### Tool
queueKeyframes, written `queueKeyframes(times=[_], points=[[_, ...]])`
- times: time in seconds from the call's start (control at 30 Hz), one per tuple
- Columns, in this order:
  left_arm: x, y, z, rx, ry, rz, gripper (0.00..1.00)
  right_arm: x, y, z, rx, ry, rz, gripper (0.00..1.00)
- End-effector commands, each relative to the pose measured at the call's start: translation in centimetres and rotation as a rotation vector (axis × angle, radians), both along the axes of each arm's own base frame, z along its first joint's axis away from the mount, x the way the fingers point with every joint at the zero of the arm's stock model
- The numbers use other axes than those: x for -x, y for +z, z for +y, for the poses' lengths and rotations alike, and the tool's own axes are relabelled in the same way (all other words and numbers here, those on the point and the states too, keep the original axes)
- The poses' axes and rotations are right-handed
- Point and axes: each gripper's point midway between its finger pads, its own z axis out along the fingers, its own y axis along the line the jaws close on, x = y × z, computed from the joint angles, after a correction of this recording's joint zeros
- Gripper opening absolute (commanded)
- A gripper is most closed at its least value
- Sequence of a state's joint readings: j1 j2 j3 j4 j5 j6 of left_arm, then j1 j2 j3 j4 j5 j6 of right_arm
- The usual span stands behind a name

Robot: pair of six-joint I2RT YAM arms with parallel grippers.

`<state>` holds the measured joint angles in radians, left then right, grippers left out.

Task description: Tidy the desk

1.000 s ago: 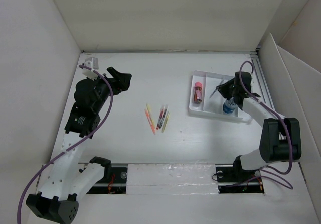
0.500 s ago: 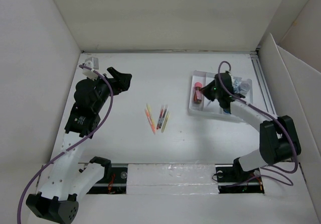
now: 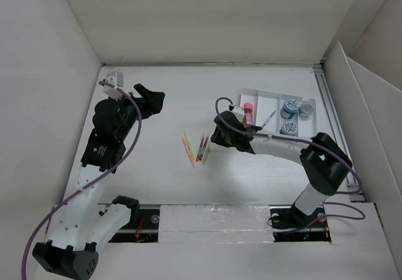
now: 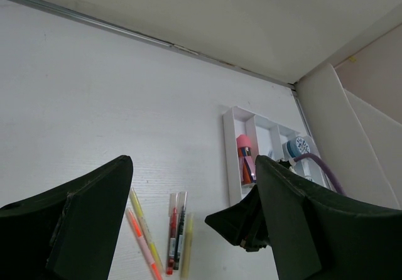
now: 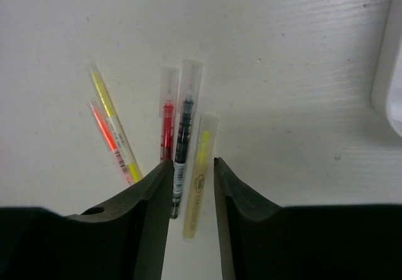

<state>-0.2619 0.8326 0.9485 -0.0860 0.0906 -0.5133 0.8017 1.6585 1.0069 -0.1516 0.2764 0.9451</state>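
- Between the narrowly parted, empty fingers of the right claw (image 5: 191, 167): black pen (image 5: 183, 135) and yellow pen (image 5: 200, 167), flat on the desk (image 5: 282, 29) beneath.
- Just left of those: red pen (image 5: 167, 126).
- Farther left: yellow highlighter (image 5: 112, 120), orange highlighter (image 5: 105, 135).
- Off to the right: tray (image 5: 384, 73) edge.
- Well left: left claw (image 4: 193, 161), spread wide, empty, over the desk.

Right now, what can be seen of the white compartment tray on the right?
The white compartment tray is a shallow, matte, plastic-looking rectangle with dividers, lying flat on the desk at its far right. Its left slot holds a red-and-pink tube. Beside that lies a slim pen, and the right part holds two blue round items and a grey one. The right arm crosses over its near edge, hiding it.
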Motion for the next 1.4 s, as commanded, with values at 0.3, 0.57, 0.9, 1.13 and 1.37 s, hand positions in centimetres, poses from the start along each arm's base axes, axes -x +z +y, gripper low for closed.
queueKeyframes(times=[0.3, 0.57, 0.9, 1.13, 1.37], points=[[0.0, 1.5, -0.2, 0.007, -0.013, -0.061, 0.74, 1.3, -1.3, 2.0, 0.068, 0.008, 0.011, 0.36], [0.1, 1.7, -0.1, 0.011, -0.007, -0.071, 0.74, 1.7, -2.2, 3.0, 0.09, 0.032, 0.028, 0.36], [0.2, 1.6, -0.2, 0.009, -0.013, -0.069, 0.74, 1.5, -4.3, 2.6, 0.134, 0.013, 0.054, 0.31], [0.4, 1.8, 0.0, 0.011, -0.009, -0.076, 0.74, 1.2, -4.6, -1.0, 0.259, -0.081, 0.017, 0.15], [0.4, 1.8, 0.0, 0.011, -0.009, -0.079, 0.74, 1.3, -2.9, -1.9, 0.209, -0.092, -0.009, 0.0]])
